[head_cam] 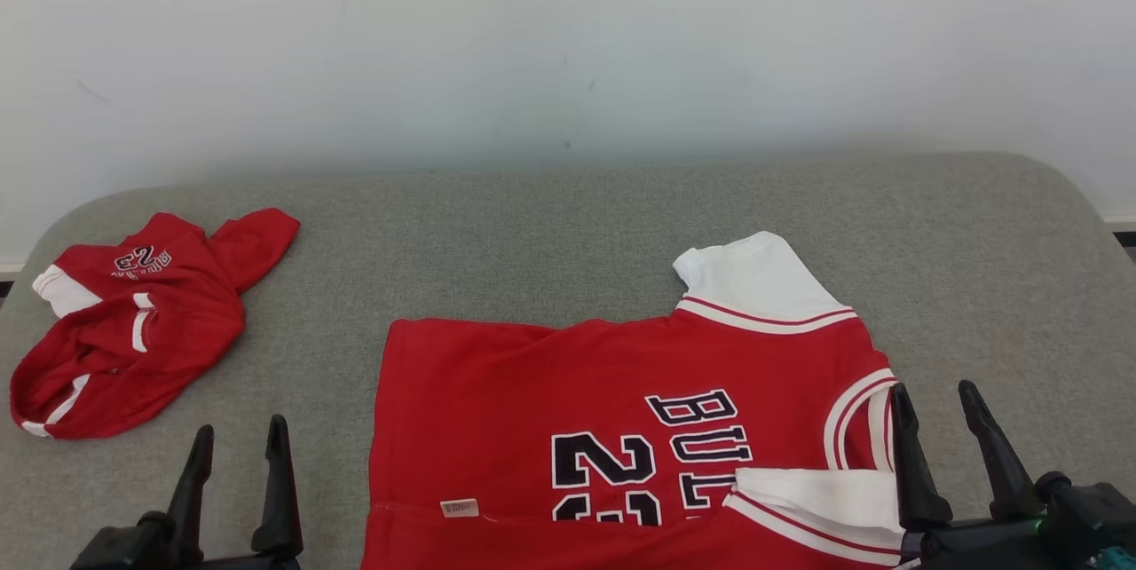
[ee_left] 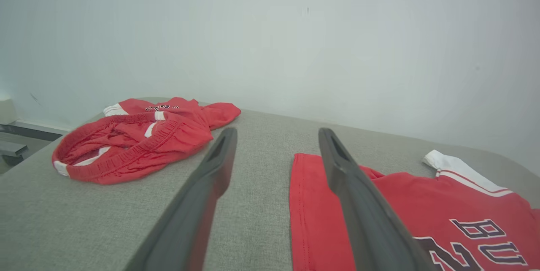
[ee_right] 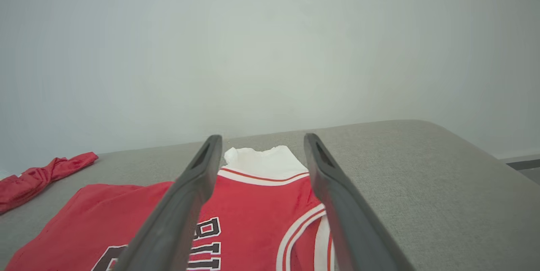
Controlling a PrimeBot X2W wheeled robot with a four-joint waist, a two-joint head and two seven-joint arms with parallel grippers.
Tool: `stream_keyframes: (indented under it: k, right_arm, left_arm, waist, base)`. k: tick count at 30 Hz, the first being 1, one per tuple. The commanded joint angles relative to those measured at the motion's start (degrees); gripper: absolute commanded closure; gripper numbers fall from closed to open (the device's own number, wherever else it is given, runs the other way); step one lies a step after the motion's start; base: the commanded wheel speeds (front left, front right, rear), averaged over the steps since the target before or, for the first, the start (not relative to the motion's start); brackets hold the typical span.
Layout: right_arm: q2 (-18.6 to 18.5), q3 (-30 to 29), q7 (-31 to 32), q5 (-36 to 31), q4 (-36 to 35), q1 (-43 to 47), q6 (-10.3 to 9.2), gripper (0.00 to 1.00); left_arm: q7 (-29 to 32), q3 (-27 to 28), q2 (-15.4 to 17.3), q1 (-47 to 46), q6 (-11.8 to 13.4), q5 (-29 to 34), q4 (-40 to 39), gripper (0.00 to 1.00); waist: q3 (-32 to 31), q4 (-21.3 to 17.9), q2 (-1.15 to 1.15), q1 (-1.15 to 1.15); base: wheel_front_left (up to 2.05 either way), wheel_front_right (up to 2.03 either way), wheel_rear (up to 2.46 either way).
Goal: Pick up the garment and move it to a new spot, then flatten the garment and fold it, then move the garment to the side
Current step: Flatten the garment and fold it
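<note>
The garment (head_cam: pixel 568 392) is a red jersey with white sleeves and black lettering, lying flat on the grey padded table (head_cam: pixel 621 224). Its near edge is folded up over itself, with one white sleeve turned in at the lower right. My left gripper (head_cam: pixel 241 428) stands open just left of the jersey's left edge, holding nothing. In the left wrist view the left gripper (ee_left: pixel 277 132) hangs over bare table beside the jersey (ee_left: pixel 422 203). My right gripper (head_cam: pixel 934 389) is open at the jersey's right side. In the right wrist view the right gripper (ee_right: pixel 262 138) frames the jersey (ee_right: pixel 253 203) and its far white sleeve.
A crumpled pair of red shorts (head_cam: pixel 133 330) lies at the table's far left, and the shorts (ee_left: pixel 135 140) lie ahead and left of my left fingers. A pale wall rises behind the table. Bare grey surface stretches beyond and to the right of the jersey.
</note>
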Motion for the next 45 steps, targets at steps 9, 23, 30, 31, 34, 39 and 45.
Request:
stream_keyframes:
  k: [9,23,30,31,34,39,45]
  right_arm:
    - [1.4,0.4,-1.6,-4.2,-2.7,3.6,-0.16,0.00]
    - [1.5,-0.6,-1.6,-5.1,0.0,3.9,-0.16,0.00]
    - [-2.8,0.4,0.8,-4.8,3.7,-4.4,-0.16,0.00]
    - [-3.5,0.6,1.7,-4.4,4.3,-6.1,-0.16,0.00]
    - [-5.3,1.5,4.2,-3.6,6.3,-11.4,-0.16,0.00]
    - [-7.3,3.3,8.2,-2.6,10.6,-19.5,-0.16,0.00]
    - [-8.6,6.1,14.2,0.2,19.8,-32.2,-0.16,0.00]
  left_arm:
    - [0.0,2.5,-0.9,2.8,-1.7,5.2,-1.7,0.00]
    - [0.0,4.0,-2.4,2.1,-5.1,7.6,2.6,0.00]
    - [0.4,1.6,0.0,-5.9,-6.4,7.1,7.1,0.00]
    - [0.9,1.2,0.4,-7.7,-6.7,6.5,7.8,0.00]
    - [3.3,-0.6,1.4,-13.2,-7.1,5.1,9.9,0.00]
    - [8.6,-2.9,3.3,-21.0,-7.4,1.2,12.5,0.00]
    - [18.4,-9.7,7.6,-31.0,-7.3,-6.5,15.6,0.00]
  waist:
    - [-0.2,0.4,0.00,0.01]
    - [-0.1,1.3,0.00,0.01]
    - [2.0,0.9,0.00,0.01]
    - [2.9,0.8,0.00,0.01]
    - [5.5,0.8,0.00,0.01]
    - [9.4,0.4,0.00,0.01]
    - [14.9,-0.4,0.00,0.01]
  base:
    - [0.00,0.00,0.00]
    - [0.00,0.00,0.00]
    - [0.00,0.00,0.00]
    - [0.00,0.00,0.00]
    - [0.00,0.00,0.00]
    - [0.00,0.00,0.00]
    - [0.00,0.00,0.00]
